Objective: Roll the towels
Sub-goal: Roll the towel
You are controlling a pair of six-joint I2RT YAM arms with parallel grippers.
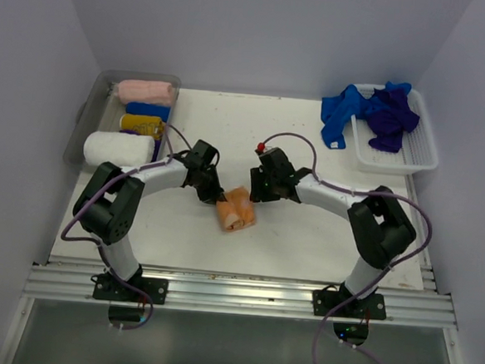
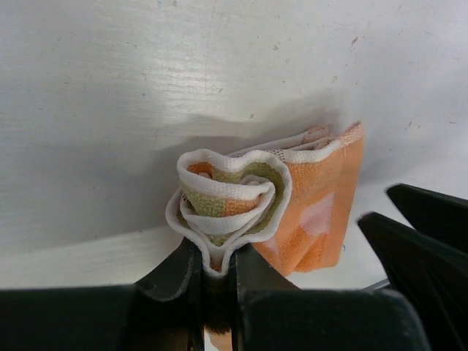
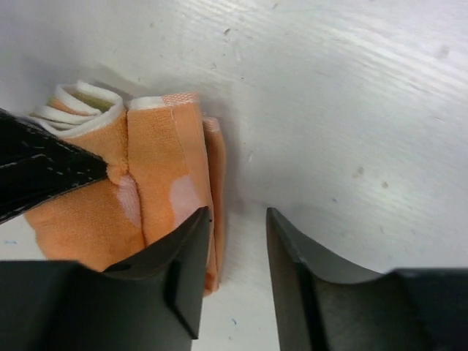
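One loosely rolled orange terry towel (image 1: 236,208) with white hems lay near the middle of the white surface (image 1: 305,245), just nearer the arms' bases than centre. Two end effectors met over it. The left end effector (image 1: 211,192) came in from the towel's ten o'clock. In the left wrist view it (image 2: 217,263) was clenched on the bottom of the coiled end of the towel (image 2: 307,197), the white hem pinched between the two fingers. That end showed a spiral of white, orange and pale green layers.

The right end effector (image 1: 254,191) sat at the towel's one o'clock. In the right wrist view it (image 3: 238,248) was released, its two fingers apart over bare surface. One finger (image 3: 186,263) lay against the folded orange edge of the towel (image 3: 146,175).

At ten o'clock on the surface stood one clear plastic bin (image 1: 84,117) holding five rolled towels in a row: pink (image 1: 145,91), blue (image 1: 148,109), yellow (image 1: 141,125), purple and white (image 1: 118,149). At two o'clock stood one white mesh basket (image 1: 419,153) holding loose cloths in two colours: a blue cloth (image 1: 341,112) spilling over its rim and a purple cloth (image 1: 391,117). How many pieces were in that heap could not be told.
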